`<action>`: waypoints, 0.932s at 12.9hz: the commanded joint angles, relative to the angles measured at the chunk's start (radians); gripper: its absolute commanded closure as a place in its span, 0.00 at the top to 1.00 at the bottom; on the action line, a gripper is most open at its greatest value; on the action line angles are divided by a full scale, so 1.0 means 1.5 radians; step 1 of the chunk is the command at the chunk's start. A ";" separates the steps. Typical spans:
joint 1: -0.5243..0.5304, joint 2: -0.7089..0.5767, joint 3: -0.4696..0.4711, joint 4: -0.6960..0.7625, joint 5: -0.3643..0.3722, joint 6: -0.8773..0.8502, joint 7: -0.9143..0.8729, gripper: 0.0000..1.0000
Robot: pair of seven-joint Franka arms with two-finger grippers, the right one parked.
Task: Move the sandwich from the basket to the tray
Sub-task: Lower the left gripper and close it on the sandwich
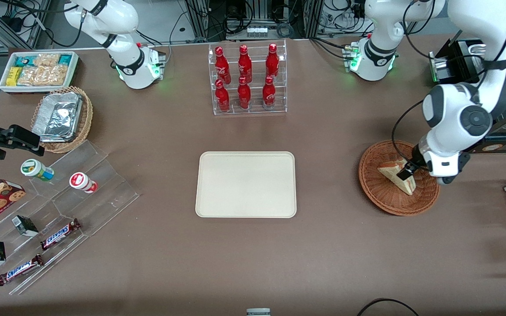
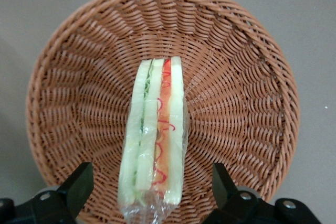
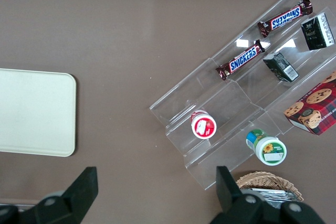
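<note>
Before the front camera lies the cream tray (image 1: 245, 184), bare and waiting in the middle of the table. Toward the working arm's end sits the reddish-brown wicker basket (image 1: 376, 193), and in it the sandwich (image 1: 394, 175) stands on edge, a plastic-wrapped wedge with red, pink and green layers showing along its cut face. The left gripper (image 2: 152, 190) hangs low over it, jaws spread wide with a finger (image 2: 79, 187) on either side of the bread, not yet touching. I'd guess the sandwich is light and soft, easily squashed, and the film looks slippery, so a gentle squeeze across the flat bread faces seems wisest. Farther off stands a clear rack of red cola bottles (image 1: 246, 79).
</note>
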 commanded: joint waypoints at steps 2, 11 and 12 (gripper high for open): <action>-0.002 -0.007 0.001 -0.063 0.008 0.080 -0.017 1.00; -0.042 -0.029 0.000 -0.023 0.044 0.031 -0.081 0.00; -0.044 -0.044 -0.005 0.022 0.061 -0.051 -0.084 0.00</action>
